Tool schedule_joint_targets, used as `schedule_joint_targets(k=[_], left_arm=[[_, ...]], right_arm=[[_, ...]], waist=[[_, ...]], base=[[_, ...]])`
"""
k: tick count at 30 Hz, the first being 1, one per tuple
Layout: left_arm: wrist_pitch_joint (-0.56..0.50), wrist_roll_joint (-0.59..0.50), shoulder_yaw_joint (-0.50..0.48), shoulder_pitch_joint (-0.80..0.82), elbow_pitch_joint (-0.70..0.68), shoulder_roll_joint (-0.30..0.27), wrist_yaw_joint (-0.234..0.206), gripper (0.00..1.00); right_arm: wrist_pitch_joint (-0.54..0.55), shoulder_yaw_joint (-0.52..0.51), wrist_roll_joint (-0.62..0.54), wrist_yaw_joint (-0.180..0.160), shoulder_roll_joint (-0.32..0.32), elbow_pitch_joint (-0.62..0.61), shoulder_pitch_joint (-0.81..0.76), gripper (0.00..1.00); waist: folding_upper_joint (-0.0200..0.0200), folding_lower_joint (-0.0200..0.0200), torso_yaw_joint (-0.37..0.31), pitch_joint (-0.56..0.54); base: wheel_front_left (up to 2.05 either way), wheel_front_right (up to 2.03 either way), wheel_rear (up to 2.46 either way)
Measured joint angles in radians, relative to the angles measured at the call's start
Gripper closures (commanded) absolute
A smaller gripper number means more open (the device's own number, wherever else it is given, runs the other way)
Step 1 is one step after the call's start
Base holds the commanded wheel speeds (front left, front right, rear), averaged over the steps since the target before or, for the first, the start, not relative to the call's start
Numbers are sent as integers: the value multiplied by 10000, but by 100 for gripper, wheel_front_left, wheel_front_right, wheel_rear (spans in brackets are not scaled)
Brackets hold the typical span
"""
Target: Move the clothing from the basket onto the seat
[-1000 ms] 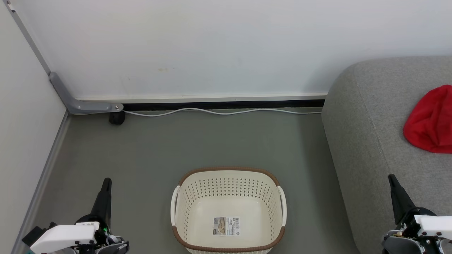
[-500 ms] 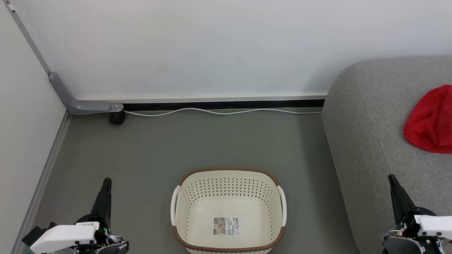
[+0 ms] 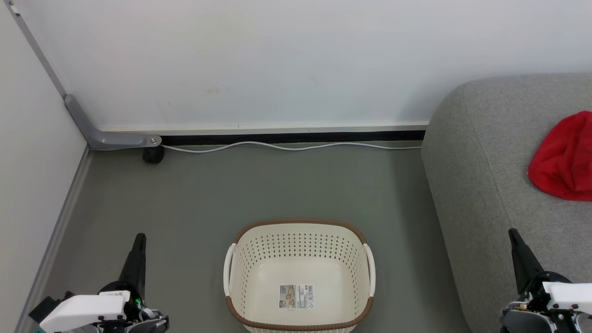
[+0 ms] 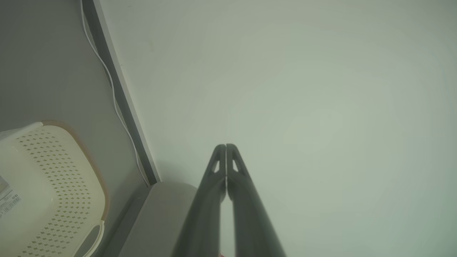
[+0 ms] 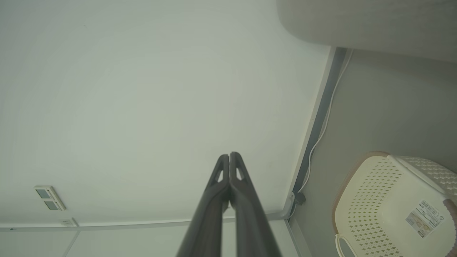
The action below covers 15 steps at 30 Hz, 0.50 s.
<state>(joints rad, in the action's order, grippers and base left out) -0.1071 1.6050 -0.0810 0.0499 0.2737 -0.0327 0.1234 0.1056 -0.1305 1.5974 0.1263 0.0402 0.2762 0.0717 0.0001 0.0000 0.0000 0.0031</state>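
My left claw (image 3: 139, 237) and right claw (image 3: 512, 231) are closed tight, holding nothing; with the basket (image 3: 299, 222) bare, I fear a careless right-arm swing could drag the clothing (image 3: 564, 159) off the seat (image 3: 481, 152).

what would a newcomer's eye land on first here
The bright red clothing, bunched on the grey seat at the right edge of the head view, stands out most. Next comes the cream basket on the floor at bottom centre, with nothing inside but a paper label on its bottom.
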Motion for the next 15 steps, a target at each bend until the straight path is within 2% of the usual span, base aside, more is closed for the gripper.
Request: schedule_joint_targets(k=[15], left_arm=[[0, 0, 0, 0, 0, 0, 0, 100]], right_arm=[[0, 0, 0, 0, 0, 0, 0, 100]], waist=[[0, 0, 0, 0]], base=[[0, 0, 0]])
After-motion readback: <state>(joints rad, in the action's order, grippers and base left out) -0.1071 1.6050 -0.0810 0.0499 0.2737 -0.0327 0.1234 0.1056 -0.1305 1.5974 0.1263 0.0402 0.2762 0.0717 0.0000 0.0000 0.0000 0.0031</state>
